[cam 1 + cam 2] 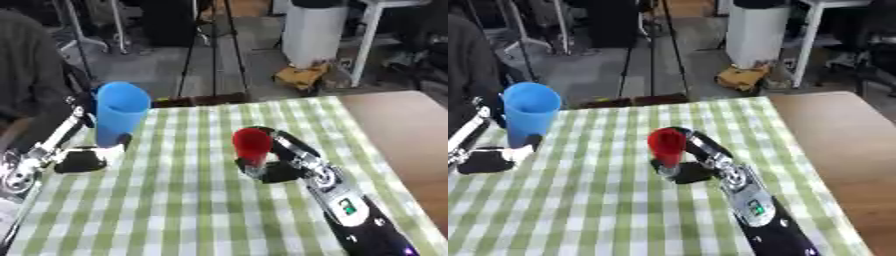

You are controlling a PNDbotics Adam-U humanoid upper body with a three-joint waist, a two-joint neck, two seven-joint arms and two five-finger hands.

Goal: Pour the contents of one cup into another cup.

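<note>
Looking down at the green checked tablecloth (192, 200), I see my right hand (278, 167) curled round the upright red cup (253, 144) near the middle, while farther back at the left edge my left hand (86, 157) grasps the upright blue cup (120, 111).

Lab or workshop space, grey carpet-tiled floor (166, 70), black tripod legs (213, 55) standing behind the table, white cylindrical bin (313, 32), white metal frame leg (367, 42), green checked tablecloth (192, 210) over a wooden table (411, 145)
</note>
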